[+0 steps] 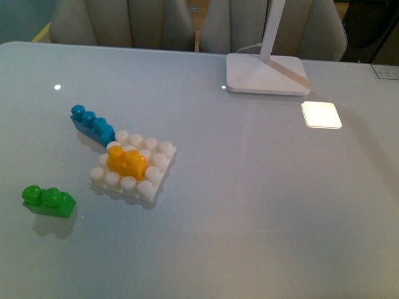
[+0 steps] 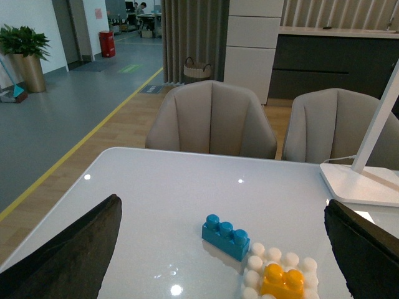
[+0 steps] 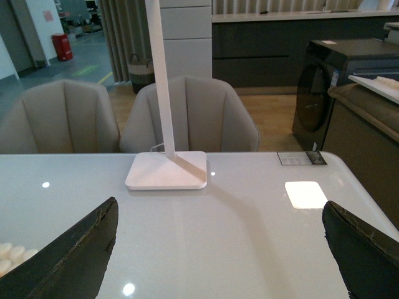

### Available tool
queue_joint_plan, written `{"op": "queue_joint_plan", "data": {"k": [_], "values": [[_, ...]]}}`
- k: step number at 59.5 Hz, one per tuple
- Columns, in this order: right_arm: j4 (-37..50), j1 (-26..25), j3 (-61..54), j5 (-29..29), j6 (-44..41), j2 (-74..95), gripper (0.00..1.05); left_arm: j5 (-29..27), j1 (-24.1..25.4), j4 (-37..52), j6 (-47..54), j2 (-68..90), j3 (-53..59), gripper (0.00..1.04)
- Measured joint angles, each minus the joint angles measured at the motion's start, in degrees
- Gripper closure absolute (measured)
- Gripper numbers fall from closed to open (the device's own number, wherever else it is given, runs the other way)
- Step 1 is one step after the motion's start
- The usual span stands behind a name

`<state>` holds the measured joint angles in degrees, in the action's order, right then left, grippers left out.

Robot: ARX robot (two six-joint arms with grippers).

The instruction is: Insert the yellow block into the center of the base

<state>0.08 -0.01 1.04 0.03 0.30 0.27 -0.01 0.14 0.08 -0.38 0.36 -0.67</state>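
Note:
The yellow block (image 1: 126, 161) sits on the middle studs of the white base (image 1: 159, 174), studs up; the left wrist view also shows the yellow block (image 2: 282, 281) on the base (image 2: 257, 264). Neither arm shows in the front view. My left gripper (image 2: 221, 274) hangs open above the table, back from the base, with nothing between its dark fingers (image 2: 68, 258). My right gripper (image 3: 218, 261) is open too, over bare table near the lamp, and only a corner of the base (image 3: 11, 254) shows at the edge of its view.
A blue three-stud brick (image 1: 92, 124) lies against the base's far left corner. A green two-stud brick (image 1: 48, 200) lies alone near the front left. A white lamp foot (image 1: 267, 73) with its slanted arm stands at the back right. Chairs line the table's far edge.

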Motion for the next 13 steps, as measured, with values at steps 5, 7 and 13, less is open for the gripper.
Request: {"op": "queue_joint_plan", "data": {"k": [5,7,13], "values": [[0.0,0.0,0.0,0.0,0.0,0.0,0.09,0.0,0.0,0.0,0.0,0.0,0.0,0.07],[0.0,0.0,0.0,0.0,0.0,0.0,0.09,0.0,0.0,0.0,0.0,0.0,0.0,0.07],[0.0,0.0,0.0,0.0,0.0,0.0,0.09,0.0,0.0,0.0,0.0,0.0,0.0,0.07]]}}
